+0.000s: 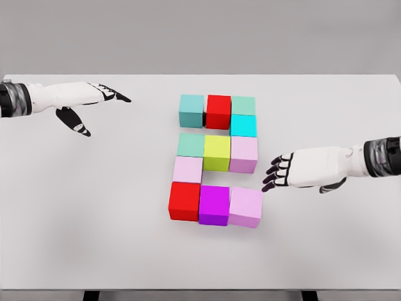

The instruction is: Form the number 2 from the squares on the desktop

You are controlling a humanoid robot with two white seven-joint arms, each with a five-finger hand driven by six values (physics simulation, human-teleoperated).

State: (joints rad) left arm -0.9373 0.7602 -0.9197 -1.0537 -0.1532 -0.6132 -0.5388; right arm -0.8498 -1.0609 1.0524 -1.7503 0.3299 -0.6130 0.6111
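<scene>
I'm seeing even, bright, diffuse light falling from above onto the table (75, 207). Soft shadows are pooling just under the right hand (301, 168) and below the left hand (84, 103). Nothing is glaring; edges are looking slightly soft throughout.

My left hand (84, 103) and right hand (301, 170) wear smooth white shells with a soft plastic sheen, and my fingertips (270, 179) are dark and glossier. The cubes (217, 152) look like matt, evenly coloured solid blocks with smooth faces. The desktop (94, 219) is a plain pale grey, matt and smooth.
</scene>
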